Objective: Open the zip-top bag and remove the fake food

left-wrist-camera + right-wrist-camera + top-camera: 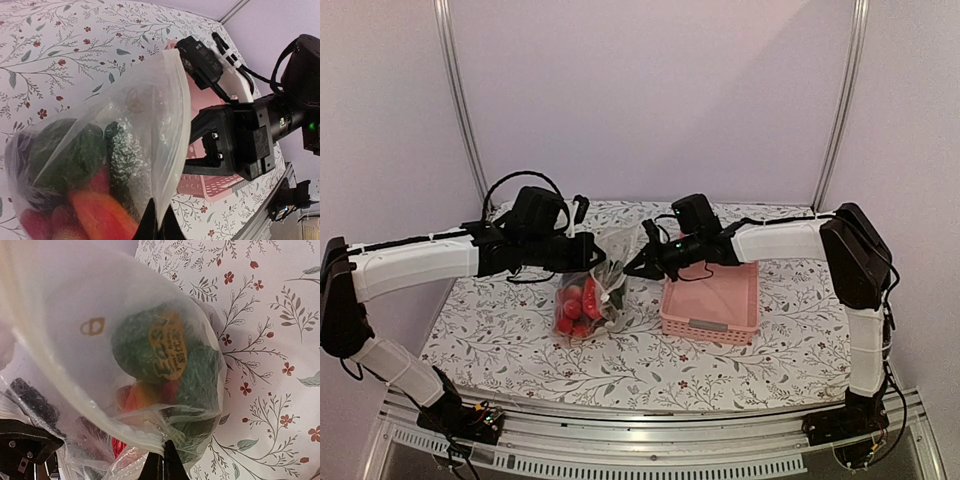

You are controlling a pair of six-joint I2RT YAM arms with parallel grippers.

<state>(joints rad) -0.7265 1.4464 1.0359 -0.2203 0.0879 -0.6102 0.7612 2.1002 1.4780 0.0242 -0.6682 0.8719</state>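
Left claw [588, 253] pinched tight on one lip of zip-top bag [592, 290], hanging over floral bench [510, 345]; fake food [577, 306] inside. Padlock icon [92, 326] on film; orange sticker [167, 347], lettering unreadable. Right claw [638, 265] pinching opposite lip, near pink basket [712, 322].

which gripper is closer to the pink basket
Right. The right gripper, jaws shut on the bag, sits just off the basket's far-left corner; the left gripper holds the bag's other side, farther away.
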